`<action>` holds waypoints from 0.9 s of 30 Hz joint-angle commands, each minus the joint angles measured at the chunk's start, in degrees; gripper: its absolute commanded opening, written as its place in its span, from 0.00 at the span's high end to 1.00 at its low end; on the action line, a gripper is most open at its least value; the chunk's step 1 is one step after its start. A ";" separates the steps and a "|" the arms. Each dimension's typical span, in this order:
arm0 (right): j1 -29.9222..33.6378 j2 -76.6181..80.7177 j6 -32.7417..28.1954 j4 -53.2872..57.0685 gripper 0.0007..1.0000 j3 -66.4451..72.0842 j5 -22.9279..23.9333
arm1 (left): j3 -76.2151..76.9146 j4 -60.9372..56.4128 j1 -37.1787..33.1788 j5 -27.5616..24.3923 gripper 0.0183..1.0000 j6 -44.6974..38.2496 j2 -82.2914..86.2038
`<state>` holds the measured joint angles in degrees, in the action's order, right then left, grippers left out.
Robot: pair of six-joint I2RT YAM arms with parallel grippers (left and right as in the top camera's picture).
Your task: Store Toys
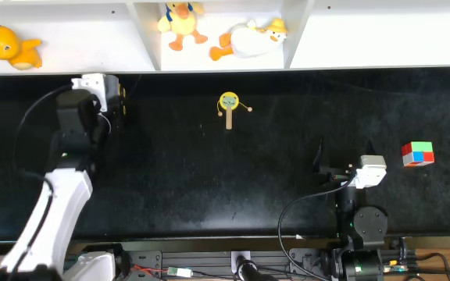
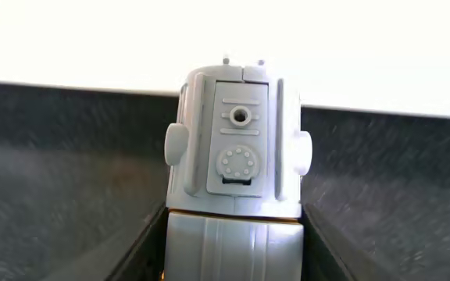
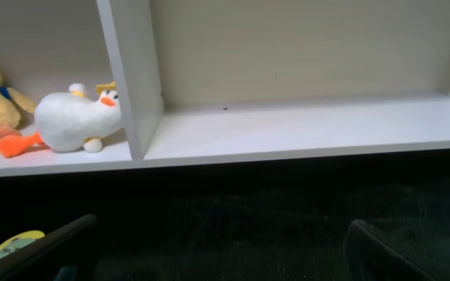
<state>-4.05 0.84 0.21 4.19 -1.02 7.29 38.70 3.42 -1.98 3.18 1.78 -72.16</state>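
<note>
At upper left, my left gripper [image 1: 106,95] clamps a toy robot [image 2: 237,144] by the shelf [image 1: 350,39].
My right gripper [image 3: 221,238] hangs open at lower right; rattle [image 1: 229,103] centre, cube [image 1: 417,154] far right.

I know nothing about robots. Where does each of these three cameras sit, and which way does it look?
Top view: fixed overhead, looking down on the black table and white shelf; both arms show, bases at the bottom edge.
Left wrist view: on the left arm's wrist, facing the shelf; the left end effector grips a grey robot toy.
Right wrist view: on the right arm's wrist, facing the shelf; the open right end effector shows.
Shared: top and right wrist views both show the white duck plush.
</note>
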 commanded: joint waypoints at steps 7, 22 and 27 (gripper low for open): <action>0.33 -0.59 0.00 -0.33 0.01 0.74 -0.42 | 9.79 -0.33 -0.20 -1.73 0.63 0.22 -0.50; 0.33 -0.59 0.00 -0.35 0.01 0.76 -0.42 | 31.52 -0.13 -0.22 -3.56 0.62 0.72 -26.01; 0.33 -0.59 0.00 -0.35 0.01 0.74 -0.42 | 31.89 0.83 -0.22 -3.52 0.60 1.53 -27.04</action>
<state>-4.05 0.84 0.21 4.12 -1.02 7.29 68.75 3.64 -1.98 0.43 2.02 -98.83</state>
